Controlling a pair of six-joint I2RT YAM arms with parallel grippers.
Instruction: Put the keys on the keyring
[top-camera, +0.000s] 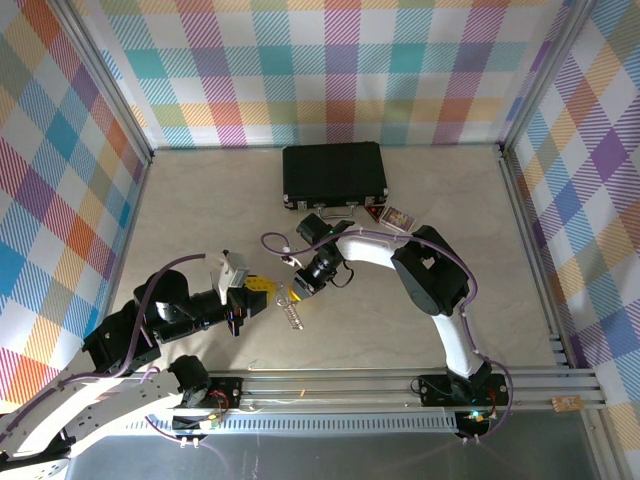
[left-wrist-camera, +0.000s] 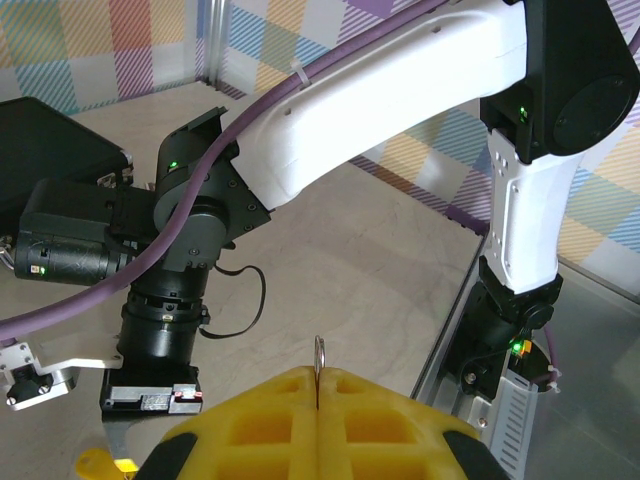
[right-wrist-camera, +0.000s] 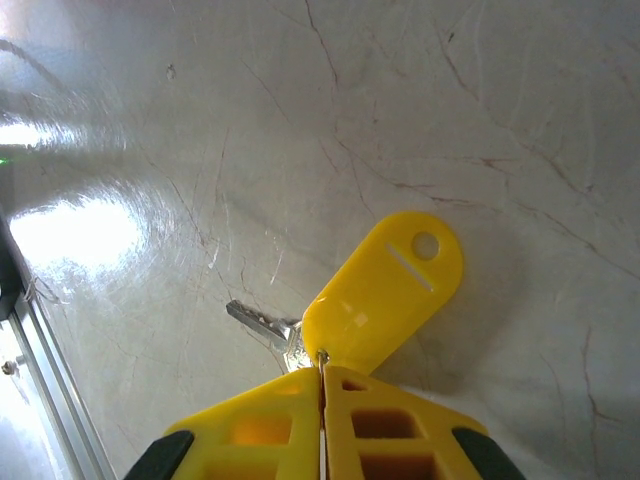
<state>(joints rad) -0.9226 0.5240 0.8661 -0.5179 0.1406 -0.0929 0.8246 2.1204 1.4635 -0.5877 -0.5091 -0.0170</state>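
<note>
At the middle of the surface (right-wrist-camera: 480, 110), on the near side of the black case (top-camera: 334, 176), the key (right-wrist-camera: 385, 295) hangs from the right fingers, just off the table. Its yellow plastic tag reaches away from the right fingers (right-wrist-camera: 385, 425), and its short silver blade sticks out to one side. Those fingers are closed together at the tag's near edge, right where key meets tag, and seem to pinch it there. The key looks light, stiff and smooth, so under so narrow a pinch it will likely slide or pivot. The broad flat tag is the safer place to hold, leaving its small hole free. Just to the left, the left fingers (left-wrist-camera: 250, 425) are shut on a thin metal loop poking out between them, most likely the keyring (left-wrist-camera: 318, 350). That wire looks thin but stiff, and is best held close to the end being threaded.
</note>
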